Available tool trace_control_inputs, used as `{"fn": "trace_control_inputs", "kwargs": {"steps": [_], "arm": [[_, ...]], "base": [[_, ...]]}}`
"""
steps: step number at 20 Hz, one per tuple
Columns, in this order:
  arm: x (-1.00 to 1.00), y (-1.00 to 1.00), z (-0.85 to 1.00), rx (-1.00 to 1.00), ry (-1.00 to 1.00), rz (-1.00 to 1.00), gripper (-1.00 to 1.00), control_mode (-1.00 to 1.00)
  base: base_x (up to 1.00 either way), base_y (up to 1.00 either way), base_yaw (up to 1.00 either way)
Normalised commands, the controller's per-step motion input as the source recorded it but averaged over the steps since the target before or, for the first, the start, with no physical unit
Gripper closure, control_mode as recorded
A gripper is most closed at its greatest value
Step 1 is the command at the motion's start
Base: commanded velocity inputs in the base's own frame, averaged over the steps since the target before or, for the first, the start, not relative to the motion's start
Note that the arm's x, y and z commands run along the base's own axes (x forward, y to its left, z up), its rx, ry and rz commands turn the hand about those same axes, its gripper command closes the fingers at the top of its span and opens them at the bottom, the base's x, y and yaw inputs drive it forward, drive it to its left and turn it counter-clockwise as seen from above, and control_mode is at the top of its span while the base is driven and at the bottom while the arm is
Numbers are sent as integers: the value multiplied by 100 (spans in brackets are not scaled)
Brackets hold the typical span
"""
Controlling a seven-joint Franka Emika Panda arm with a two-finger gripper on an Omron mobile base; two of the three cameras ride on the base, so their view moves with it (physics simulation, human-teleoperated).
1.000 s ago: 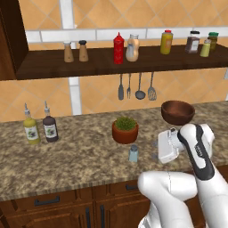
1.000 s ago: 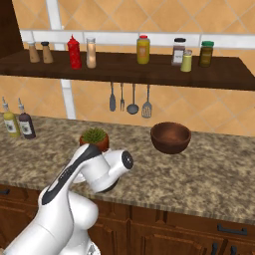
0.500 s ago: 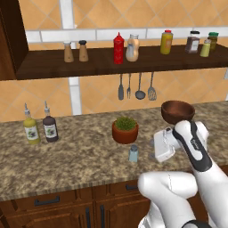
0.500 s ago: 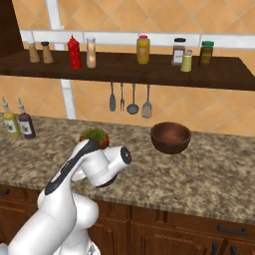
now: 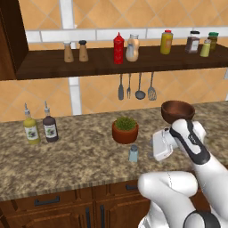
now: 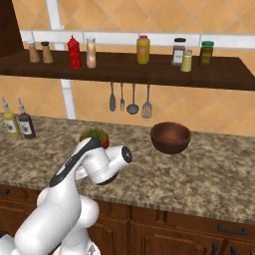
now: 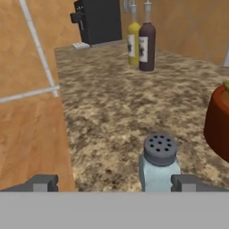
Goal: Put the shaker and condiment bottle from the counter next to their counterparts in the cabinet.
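The pale blue-grey shaker stands upright on the granite counter, just in front of the plant pot. My gripper is open and level with the shaker, a short way to its right in the left base view. In the hand view the shaker stands inside the gap, close to the right fingertip, with nothing held. The peach-orange condiment bottle stands on the cabinet shelf beside the red squeeze bottle.
A plant pot stands just behind the shaker and a brown bowl behind my hand. A yellow and a dark bottle stand at counter left. Two brown shakers are at shelf left. Utensils hang below the shelf.
My hand has edged slightly left toward the shaker while the forearm swung. The shaker and the shelf items have not moved.
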Motion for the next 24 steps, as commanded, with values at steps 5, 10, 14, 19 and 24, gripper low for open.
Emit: {"fn": "trace_control_inputs", "kwargs": {"steps": [5, 10, 14, 19, 24], "arm": [[0, 31, -53, 0, -11, -8, -100, -100], [0, 36, -71, 0, -13, -6, -100, -100], [0, 42, -69, 0, -7, -6, -100, -100], [0, 46, -54, 0, 0, -7, -100, -100], [0, 35, -41, 2, 0, -7, -100, -100]], "base": [[0, 0, 0], [0, 0, 0], [0, 0, 0], [0, 0, 0], [0, 0, 0]]}}
